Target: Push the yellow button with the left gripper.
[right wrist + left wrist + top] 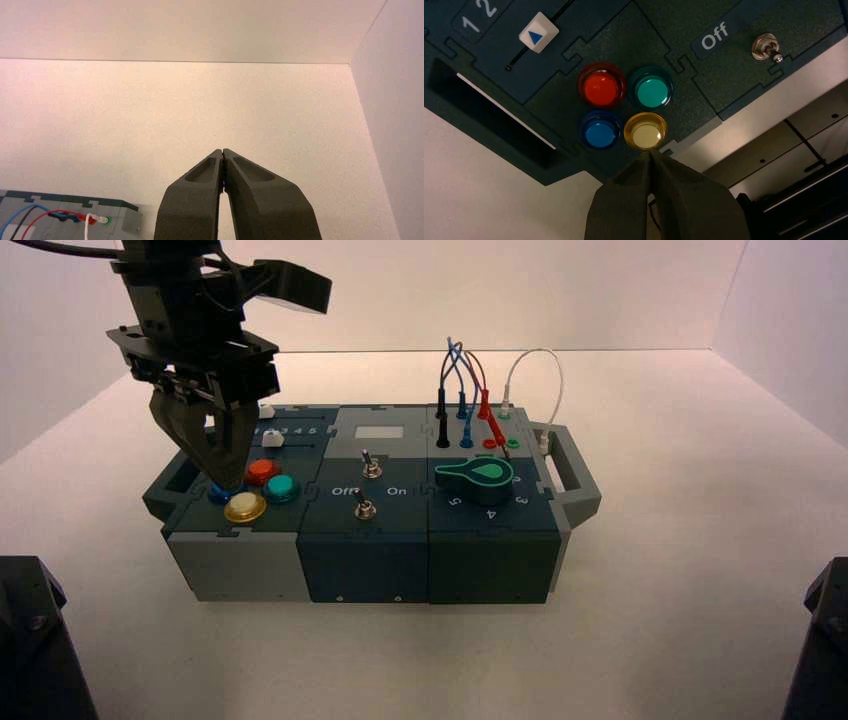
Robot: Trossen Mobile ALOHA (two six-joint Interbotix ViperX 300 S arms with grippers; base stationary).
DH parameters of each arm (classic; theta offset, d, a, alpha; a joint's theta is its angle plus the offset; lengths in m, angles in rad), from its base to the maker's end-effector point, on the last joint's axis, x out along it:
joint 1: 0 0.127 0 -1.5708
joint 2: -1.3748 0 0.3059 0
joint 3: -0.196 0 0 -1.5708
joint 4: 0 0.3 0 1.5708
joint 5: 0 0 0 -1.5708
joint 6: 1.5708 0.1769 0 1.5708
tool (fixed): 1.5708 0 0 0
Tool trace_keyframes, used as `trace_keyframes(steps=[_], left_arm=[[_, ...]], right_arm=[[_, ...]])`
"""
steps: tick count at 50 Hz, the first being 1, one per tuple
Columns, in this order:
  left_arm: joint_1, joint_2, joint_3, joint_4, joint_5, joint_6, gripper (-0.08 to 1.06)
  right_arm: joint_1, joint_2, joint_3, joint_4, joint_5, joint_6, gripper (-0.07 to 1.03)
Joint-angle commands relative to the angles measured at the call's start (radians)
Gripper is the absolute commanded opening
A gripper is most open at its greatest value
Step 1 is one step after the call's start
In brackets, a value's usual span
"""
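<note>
The yellow button (245,507) is an amber dome with a gold rim at the front of the box's left-end button cluster. It also shows in the left wrist view (645,131). My left gripper (222,480) is shut and empty, pointing down over the cluster. In the high view its tips stand over the blue button (217,495), just behind and left of the yellow one. In the left wrist view the left gripper (650,151) ends at the yellow button's rim; I cannot tell whether it touches. My right gripper (222,150) is shut, empty and away from the box.
Red button (601,86), teal button (652,90) and blue button (599,131) surround the yellow one. A white slider knob (538,32) and a toggle switch (767,47) beside "Off" lie nearby. A teal knob (475,474) and plugged wires (480,390) are at the right end.
</note>
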Motion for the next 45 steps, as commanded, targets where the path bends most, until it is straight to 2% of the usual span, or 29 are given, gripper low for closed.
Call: trace_keyframes(steps=[1, 26, 45], left_arm=[[-0.005, 0.008, -0.029, -0.002, 0.000, 0.008, -0.03], [-0.021, 0.124, -0.040, -0.002, 0.011, 0.008, -0.03], [-0.021, 0.124, -0.041, -0.002, 0.009, 0.008, -0.03]], right_arm=[[-0.002, -0.009, -0.035, 0.002, -0.005, 0.002, -0.02], [-0.003, -0.031, -0.037, 0.002, -0.005, 0.002, -0.02], [-0.005, -0.058, -0.029, 0.000, -0.009, -0.002, -0.02]])
